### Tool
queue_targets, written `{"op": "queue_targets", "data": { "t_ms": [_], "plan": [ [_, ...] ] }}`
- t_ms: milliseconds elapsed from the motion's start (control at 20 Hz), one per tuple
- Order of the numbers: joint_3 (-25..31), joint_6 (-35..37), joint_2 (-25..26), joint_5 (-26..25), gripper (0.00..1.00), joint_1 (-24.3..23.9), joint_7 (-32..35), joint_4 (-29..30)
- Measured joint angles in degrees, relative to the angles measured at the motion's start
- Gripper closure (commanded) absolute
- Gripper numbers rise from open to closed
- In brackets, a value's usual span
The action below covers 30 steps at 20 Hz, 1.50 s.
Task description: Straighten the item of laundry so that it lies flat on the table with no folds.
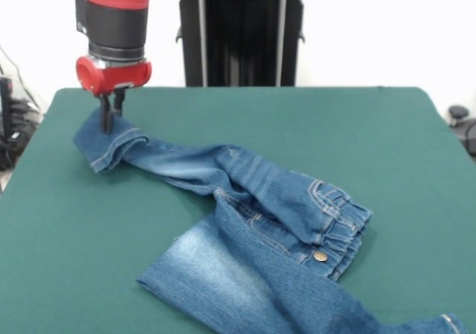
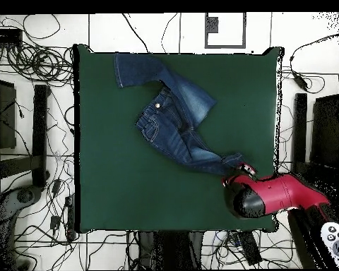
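Pinching the hem of one trouser leg, my gripper [image 1: 111, 115] has its two dark fingers closed on the cuff of the jeans [image 1: 260, 222], at the front view's upper left, close to the table's [image 1: 387, 148] far corner on that side. From where I hold, the garment runs away from me in one long diagonal: the stretched leg leads down and right to the waistband, so pulling further along that same line, away from the waist, is what I judge the coming move turns on. The jeans lie roughly mid-table, skewed toward one edge in the overhead view. They are far from flat. The leg I hold is rolled and twisted along its length, the gathered waistband with its metal button (pale stitching shows on the pockets) is bunched, and the other leg is bent away at an angle, its faded patch upward, reaching the table's near edge.
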Motion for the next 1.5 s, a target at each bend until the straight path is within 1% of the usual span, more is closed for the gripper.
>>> {"op": "queue_targets", "data": {
  "t_ms": [100, 200, 550, 800, 1250, 1500],
  "plan": [
    [0.0, -1.3, 0.5, -0.6, 1.00, -0.4, 0.0, 0.3],
    [-0.2, -4.0, 1.5, -2.2, 1.00, -0.5, 0.0, 0.8],
    [-0.9, -6.9, 2.1, -3.9, 1.00, -0.1, 0.0, 2.4],
    [-1.2, -7.0, 1.7, -3.9, 1.00, -0.2, 0.0, 3.6],
    [-1.2, -7.0, 0.0, -3.9, 1.00, -1.9, 0.0, 5.0],
    [-1.5, -7.5, -1.1, -6.1, 1.00, -2.7, 0.0, 5.3]
  ]
}}
